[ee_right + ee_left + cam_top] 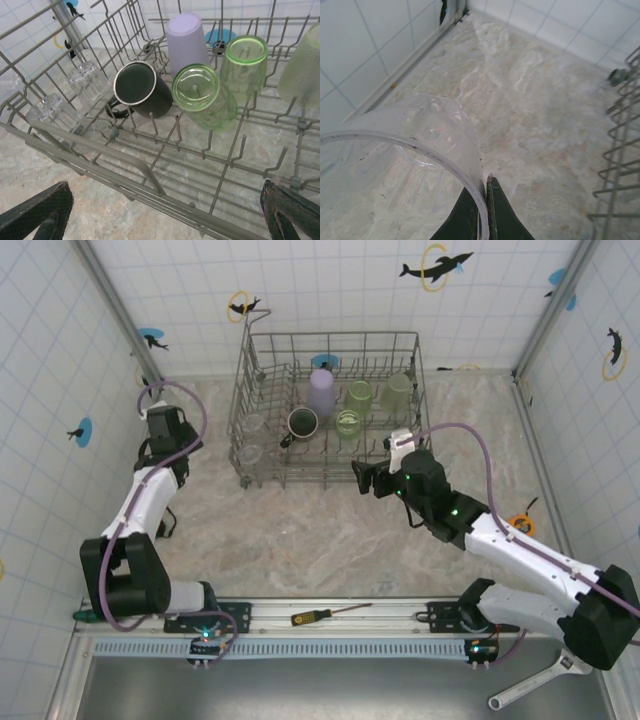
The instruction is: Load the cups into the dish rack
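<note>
The dish rack (330,337) stands at the back centre of the table. Inside it are a lavender cup (186,37), a black mug (140,90), three green tumblers (202,95) (245,62) (302,70), one of them leaning, and two clear glasses (87,80) (50,112). My right gripper (380,460) (167,210) stands open and holds nothing, at the rack's near rail (100,150). My left gripper (163,420) (486,182) is shut on the rim of a clear glass (405,165), left of the rack (620,150) and near the left wall.
Tiled walls close in the table on the left, back and right. A screwdriver (330,614) lies on the front rail between the arm bases. A wrench (530,685) lies at the bottom right. A small orange object (522,525) sits by the right wall.
</note>
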Robot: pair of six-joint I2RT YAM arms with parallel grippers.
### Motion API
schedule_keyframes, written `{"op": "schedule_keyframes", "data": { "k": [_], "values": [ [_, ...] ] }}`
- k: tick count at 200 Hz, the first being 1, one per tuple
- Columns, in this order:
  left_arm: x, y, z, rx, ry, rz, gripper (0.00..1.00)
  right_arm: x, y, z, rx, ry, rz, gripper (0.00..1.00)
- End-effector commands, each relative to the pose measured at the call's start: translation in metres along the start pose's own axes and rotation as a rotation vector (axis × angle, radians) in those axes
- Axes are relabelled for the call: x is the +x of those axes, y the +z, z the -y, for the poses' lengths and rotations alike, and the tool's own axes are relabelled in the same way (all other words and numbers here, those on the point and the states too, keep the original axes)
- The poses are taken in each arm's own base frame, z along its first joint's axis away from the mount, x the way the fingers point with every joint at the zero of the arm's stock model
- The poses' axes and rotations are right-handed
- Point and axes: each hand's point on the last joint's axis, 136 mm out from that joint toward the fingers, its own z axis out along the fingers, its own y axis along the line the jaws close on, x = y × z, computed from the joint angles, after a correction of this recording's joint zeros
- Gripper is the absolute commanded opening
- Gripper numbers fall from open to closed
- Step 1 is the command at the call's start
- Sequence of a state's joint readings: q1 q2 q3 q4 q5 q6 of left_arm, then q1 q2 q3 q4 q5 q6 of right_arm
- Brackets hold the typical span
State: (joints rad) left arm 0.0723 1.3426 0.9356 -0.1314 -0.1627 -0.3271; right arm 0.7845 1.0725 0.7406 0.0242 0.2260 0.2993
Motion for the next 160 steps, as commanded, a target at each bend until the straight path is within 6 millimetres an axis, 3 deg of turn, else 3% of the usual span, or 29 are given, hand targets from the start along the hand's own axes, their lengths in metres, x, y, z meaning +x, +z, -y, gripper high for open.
{"op": "schedule_keyframes", "data": {
  "k": [1, 58, 77, 125, 160],
  "values": [
    [-0.021, -0.014, 0.013, 0.089, -0.029, 0.097, 0.00, -0.028, 0.001, -0.015, -0.041, 0.025, 0.046, 1.00],
    [-0.017, -0.027, 0.025, 0.189, -0.030, 0.122, 0.00, -0.024, 0.027, -0.029, -0.060, 0.010, -0.029, 1.00],
    [-0.022, -0.033, 0.031, 0.222, -0.029, 0.139, 0.00, -0.026, 0.034, -0.034, -0.067, 0.006, -0.042, 1.00],
    [-0.036, -0.050, 0.020, 0.306, -0.143, 0.231, 0.00, -0.028, 0.050, -0.050, -0.094, -0.005, -0.070, 1.00],
    [-0.044, -0.061, 0.034, 0.426, -0.167, 0.258, 0.00, -0.035, 0.056, -0.066, -0.135, 0.007, -0.063, 1.00]
  ]
}}
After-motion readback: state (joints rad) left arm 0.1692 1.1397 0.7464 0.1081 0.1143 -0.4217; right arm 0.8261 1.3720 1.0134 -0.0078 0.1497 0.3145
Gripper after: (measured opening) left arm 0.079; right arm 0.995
